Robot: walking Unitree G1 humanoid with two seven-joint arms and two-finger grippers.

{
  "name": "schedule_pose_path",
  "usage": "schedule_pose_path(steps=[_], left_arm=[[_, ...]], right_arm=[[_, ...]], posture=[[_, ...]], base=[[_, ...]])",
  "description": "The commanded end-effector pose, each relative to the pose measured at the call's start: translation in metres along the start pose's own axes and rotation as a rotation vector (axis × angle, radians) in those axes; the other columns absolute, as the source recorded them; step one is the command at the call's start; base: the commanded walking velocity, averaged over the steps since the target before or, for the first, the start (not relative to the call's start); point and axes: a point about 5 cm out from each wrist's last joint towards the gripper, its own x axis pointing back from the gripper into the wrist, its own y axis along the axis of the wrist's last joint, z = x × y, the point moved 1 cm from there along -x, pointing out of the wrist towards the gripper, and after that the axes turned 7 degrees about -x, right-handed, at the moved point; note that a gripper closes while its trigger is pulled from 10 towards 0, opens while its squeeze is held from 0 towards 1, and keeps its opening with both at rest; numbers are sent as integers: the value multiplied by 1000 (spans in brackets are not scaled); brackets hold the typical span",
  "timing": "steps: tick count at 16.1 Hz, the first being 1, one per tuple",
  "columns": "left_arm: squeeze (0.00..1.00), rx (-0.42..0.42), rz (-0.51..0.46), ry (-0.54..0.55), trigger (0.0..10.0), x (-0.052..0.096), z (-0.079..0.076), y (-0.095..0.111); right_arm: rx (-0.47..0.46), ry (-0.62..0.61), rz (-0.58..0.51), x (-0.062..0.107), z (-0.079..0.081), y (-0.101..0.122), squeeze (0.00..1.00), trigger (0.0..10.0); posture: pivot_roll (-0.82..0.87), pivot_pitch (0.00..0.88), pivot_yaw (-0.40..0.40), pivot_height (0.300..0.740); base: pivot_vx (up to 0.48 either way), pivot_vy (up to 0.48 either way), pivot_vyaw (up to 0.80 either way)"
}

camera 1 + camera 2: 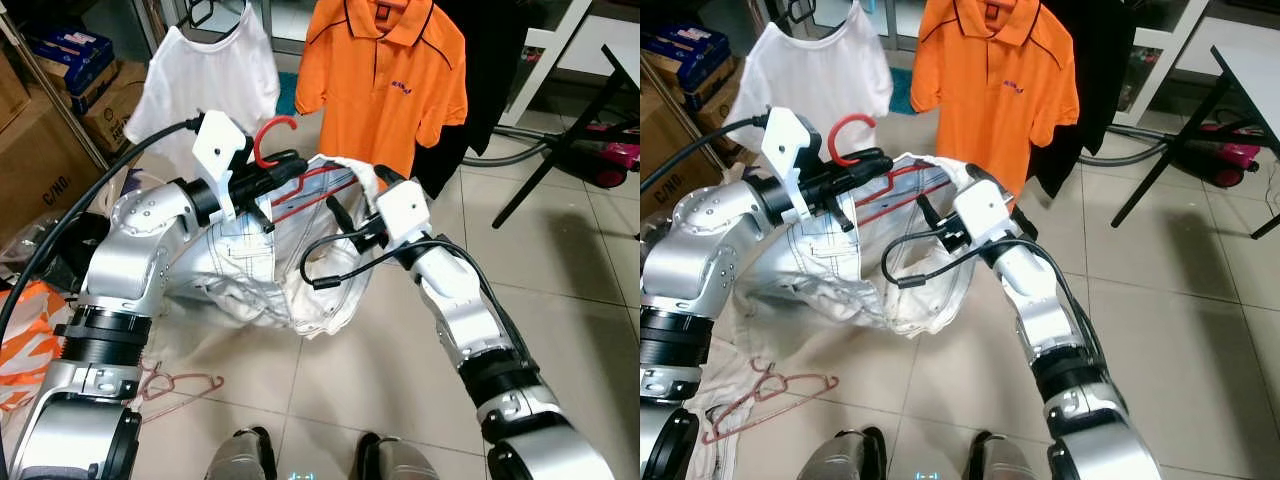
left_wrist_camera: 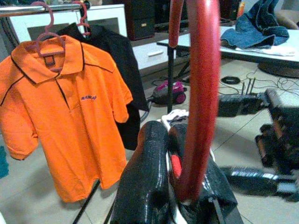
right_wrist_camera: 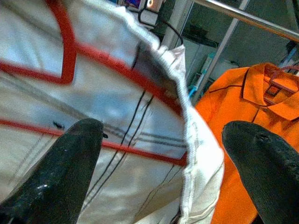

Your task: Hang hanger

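Left eye view: the left gripper (image 1: 268,170) is clamped on the red hanger (image 1: 290,180) under its hook, white garment (image 1: 260,260) draped below, while the right gripper (image 1: 350,200), fingers apart, straddles the garment's edge just before the orange shirt (image 1: 385,80).

You're over a beige tiled floor (image 1: 560,300); cardboard boxes (image 1: 40,120) sit to your left, a black-legged table (image 1: 1250,70) to your right, an orange polo (image 1: 385,80) hangs ahead
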Motion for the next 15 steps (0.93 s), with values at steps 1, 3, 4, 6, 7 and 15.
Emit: schedule_pose_path(steps=[1, 3, 4, 6, 7, 15], left_arm=[[0, -16, -42, -24, 10000, -1, -3, 11], [0, -12, -63, -68, 10000, -1, -9, 19], [0, -13, -80, -91, 10000, 0, -14, 25], [0, -15, -74, -98, 10000, 1, -15, 25], [0, -15, -74, -98, 10000, 1, -15, 25], [0, -2, 13, -78, 10000, 11, -14, 5]], right_arm=[[30, 7, 7, 0, 1, -2, 0, 10000], [54, -5, 21, -6, 0, -3, 0, 10000], [62, -34, 20, -10, -4, -1, 0, 10000], [73, -45, 16, -11, -6, 0, 0, 10000], [73, -45, 16, -11, -6, 0, 0, 10000], [75, -231, 23, 1, -49, -3, 0, 10000]], posture=[[-54, 137, -17, 740], [-47, 140, -22, 740], [-42, 141, -25, 740], [-42, 141, -25, 740], [-42, 141, -25, 740], [-36, 125, -42, 740]], base=[[0, 0, 0], [0, 0, 0], [0, 0, 0], [0, 0, 0], [0, 0, 0], [0, 0, 0]])
